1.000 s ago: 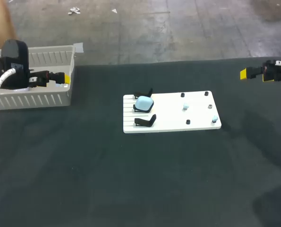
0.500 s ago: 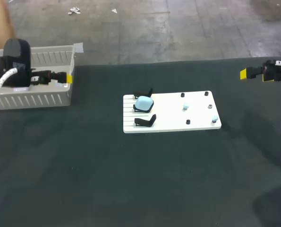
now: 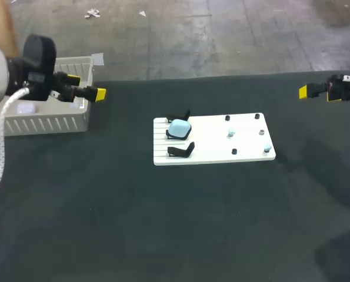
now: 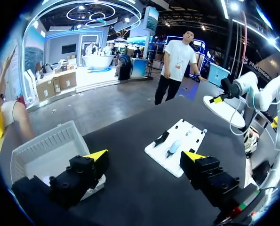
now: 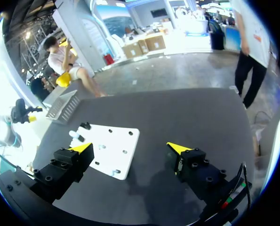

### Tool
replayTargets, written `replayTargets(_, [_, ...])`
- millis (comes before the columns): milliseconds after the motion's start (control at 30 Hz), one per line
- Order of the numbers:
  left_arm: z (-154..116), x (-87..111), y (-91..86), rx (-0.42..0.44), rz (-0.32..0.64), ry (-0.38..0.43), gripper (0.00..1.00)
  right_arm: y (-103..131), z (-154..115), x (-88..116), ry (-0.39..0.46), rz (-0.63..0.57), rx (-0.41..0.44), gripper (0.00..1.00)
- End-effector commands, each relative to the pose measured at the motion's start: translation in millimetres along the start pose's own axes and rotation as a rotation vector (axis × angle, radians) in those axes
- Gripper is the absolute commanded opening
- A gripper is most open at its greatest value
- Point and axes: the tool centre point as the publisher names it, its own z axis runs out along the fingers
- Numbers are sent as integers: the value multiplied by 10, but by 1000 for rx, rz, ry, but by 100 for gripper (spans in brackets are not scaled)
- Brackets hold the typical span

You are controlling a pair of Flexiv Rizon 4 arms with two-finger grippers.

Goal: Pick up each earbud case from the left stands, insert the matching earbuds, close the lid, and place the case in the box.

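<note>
Aiming to centre left gripper (image 3: 86, 86) (fingers wide, empty, beside box (image 3: 45, 123)) over pale-blue case (image 3: 179, 127), seemingly shut, on white board (image 3: 222, 150) before closing.

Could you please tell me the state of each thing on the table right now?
left gripper: open, empty.
right gripper: open, empty.
front stand: empty.
rear stand: empty.
earbud case: set between those stands, lid looks shut.
earbuds: on the white board, not inserted.
box: upright, contents unclear.
</note>
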Motion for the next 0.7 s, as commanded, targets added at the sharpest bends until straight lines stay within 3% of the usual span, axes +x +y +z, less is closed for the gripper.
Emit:
replayTargets(33, [-39,54,50,266,176,-194,100,-9,6,-3,1,-1,-3,100])
replayTargets(600, [-39,54,50,266,176,-194,100,-9,6,-3,1,-1,-3,100])
replayTargets(700, [163,-9,-3,312,221,-161,100,-9,6,-3,1,-1,-3,100])
